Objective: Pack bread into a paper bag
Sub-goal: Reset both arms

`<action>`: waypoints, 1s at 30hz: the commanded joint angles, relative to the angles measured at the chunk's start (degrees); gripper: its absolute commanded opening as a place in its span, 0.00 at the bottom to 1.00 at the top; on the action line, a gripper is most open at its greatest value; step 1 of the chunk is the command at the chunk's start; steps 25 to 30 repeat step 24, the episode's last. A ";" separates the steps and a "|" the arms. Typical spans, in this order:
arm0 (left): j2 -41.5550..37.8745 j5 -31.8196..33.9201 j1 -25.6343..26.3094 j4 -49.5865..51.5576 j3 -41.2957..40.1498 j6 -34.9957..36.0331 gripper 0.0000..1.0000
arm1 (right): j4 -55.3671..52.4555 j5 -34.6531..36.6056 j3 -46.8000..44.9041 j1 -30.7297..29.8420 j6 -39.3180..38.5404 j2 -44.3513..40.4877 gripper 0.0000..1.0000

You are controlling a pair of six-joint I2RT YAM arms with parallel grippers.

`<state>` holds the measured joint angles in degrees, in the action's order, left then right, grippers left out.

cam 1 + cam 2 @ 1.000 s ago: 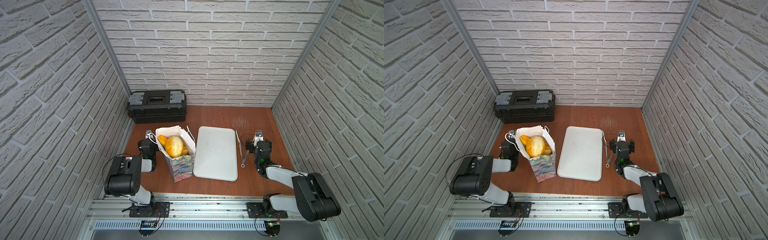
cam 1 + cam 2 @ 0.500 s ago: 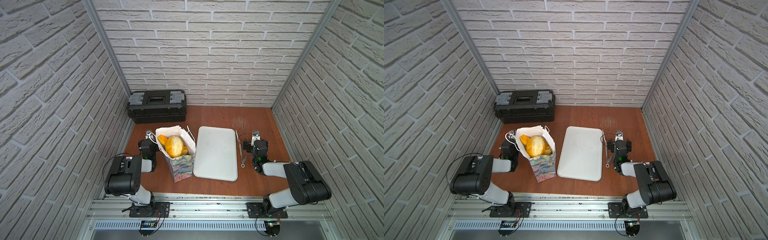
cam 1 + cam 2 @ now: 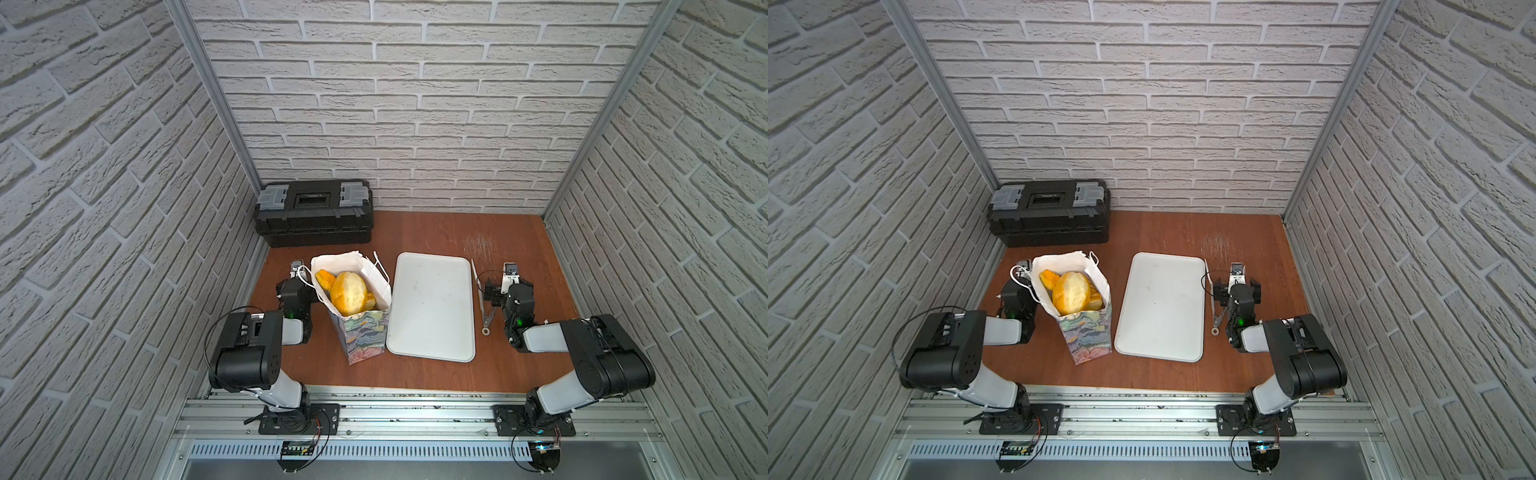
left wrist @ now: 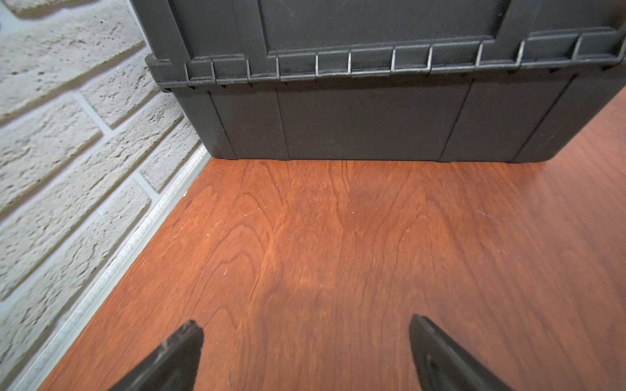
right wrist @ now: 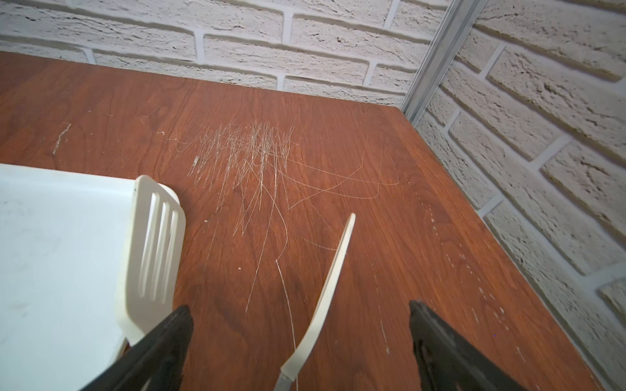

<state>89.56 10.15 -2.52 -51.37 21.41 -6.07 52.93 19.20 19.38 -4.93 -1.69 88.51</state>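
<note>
The paper bag (image 3: 362, 332) (image 3: 1087, 332) stands upright left of the white tray, its mouth open upward. Bread fills it: a large pale-dusted oval loaf (image 3: 350, 293) (image 3: 1071, 293) lies on top, with other golden pieces (image 3: 323, 277) beside it. My left gripper (image 3: 296, 277) (image 3: 1021, 277) (image 4: 305, 338) sits low behind the bag's left side, open and empty, facing the toolbox. My right gripper (image 3: 508, 283) (image 3: 1239, 285) (image 5: 299, 325) is open just right of the tray. One thin arm of the white tongs (image 5: 335, 270) runs between its fingers untouched.
The white tray (image 3: 432, 316) (image 3: 1160, 311) (image 5: 50, 254) lies mid-table. White tongs (image 3: 482, 301) (image 3: 1214, 305) lie along its right edge, the slotted arm (image 5: 152, 250) leaning on the rim. A black toolbox (image 3: 313, 212) (image 3: 1050, 212) (image 4: 372, 101) stands at the back left. Brick walls close three sides.
The right arm's elbow has folded in toward its base and its gripper has edged slightly toward the tray. The left arm, bag and bread have not moved.
</note>
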 commanded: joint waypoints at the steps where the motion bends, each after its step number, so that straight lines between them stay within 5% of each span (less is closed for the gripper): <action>1: 0.18 -0.66 -0.40 -1.87 0.13 -0.26 0.98 | -1.74 0.12 1.67 0.55 1.42 -1.60 0.99; 30: 0.18 -1.01 -0.64 -1.54 0.22 -0.33 0.98 | -1.73 -0.23 1.85 0.89 1.59 -1.41 0.99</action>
